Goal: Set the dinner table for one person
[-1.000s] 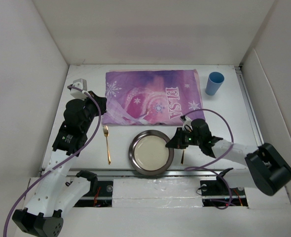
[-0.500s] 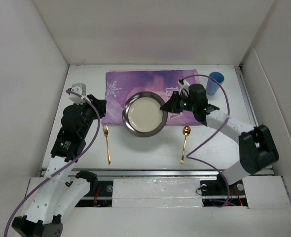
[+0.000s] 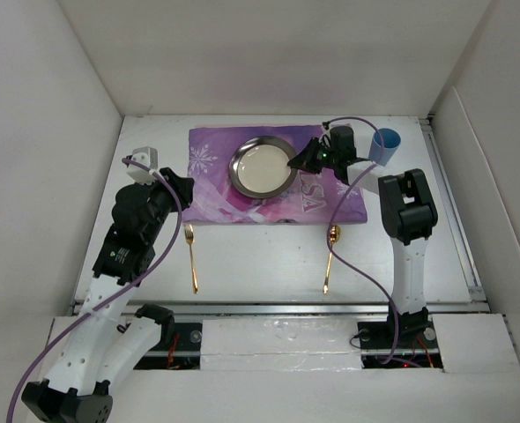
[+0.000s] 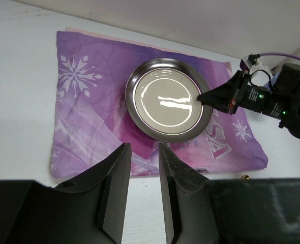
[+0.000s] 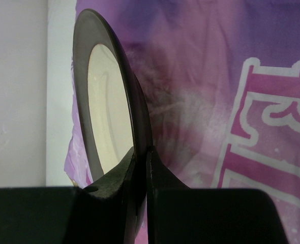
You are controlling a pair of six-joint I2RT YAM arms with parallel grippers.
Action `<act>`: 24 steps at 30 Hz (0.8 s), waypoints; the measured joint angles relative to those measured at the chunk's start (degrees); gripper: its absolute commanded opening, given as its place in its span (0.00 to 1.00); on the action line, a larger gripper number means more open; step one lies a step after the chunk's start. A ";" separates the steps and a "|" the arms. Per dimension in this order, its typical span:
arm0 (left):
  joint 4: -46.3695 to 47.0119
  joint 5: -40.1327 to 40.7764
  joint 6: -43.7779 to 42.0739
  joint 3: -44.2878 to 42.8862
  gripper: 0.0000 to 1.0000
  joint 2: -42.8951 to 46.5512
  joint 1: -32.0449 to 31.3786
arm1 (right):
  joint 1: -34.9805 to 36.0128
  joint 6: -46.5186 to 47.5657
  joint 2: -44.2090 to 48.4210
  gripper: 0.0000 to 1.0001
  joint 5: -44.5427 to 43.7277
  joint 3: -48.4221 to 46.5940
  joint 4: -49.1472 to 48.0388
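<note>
A round metal plate [image 3: 262, 167] with a cream centre is over the purple ELSA cloth [image 3: 234, 198] at the back of the white table [image 3: 260, 264]. My right gripper [image 3: 302, 161] is shut on the plate's right rim. The right wrist view shows the rim [image 5: 112, 91] pinched between my fingertips, at the gripper [image 5: 141, 155]. I cannot tell whether the plate rests on the cloth. A gold fork [image 3: 190, 257] and a gold spoon [image 3: 330, 256] lie on the table in front of the cloth. My left gripper [image 3: 182, 185] is open and empty, at the cloth's left front edge [image 4: 144, 150].
A blue cup [image 3: 384, 148] stands at the back right beside the cloth, just behind my right wrist. White walls enclose the table on three sides. In the left wrist view the plate [image 4: 168, 99] sits mid-cloth with my right gripper [image 4: 207, 96] at its right rim.
My right arm has carried the plate from the near table edge, between fork and spoon, back onto the purple cloth. The spoon now lies uncovered. My left arm has barely moved.
</note>
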State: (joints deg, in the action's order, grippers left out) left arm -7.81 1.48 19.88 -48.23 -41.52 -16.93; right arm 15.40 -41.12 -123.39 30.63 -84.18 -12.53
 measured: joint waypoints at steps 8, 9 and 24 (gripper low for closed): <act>0.04 0.02 -0.15 0.00 0.26 -1.55 0.00 | -0.24 -5.01 -2.89 0.00 2.67 -0.81 -2.89; 0.04 0.02 -0.15 0.00 0.26 -1.81 0.00 | -0.24 -5.38 -2.91 0.00 2.89 -0.79 -3.32; 0.07 0.11 -0.35 0.00 0.27 -2.71 0.00 | -0.35 -5.55 -5.57 0.01 2.27 -0.83 -1.70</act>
State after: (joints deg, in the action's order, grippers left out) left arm -7.75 1.58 19.53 -48.23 -44.23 -16.93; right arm 15.05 -46.68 -128.97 32.91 -85.01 -14.24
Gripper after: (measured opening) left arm 0.262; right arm 0.112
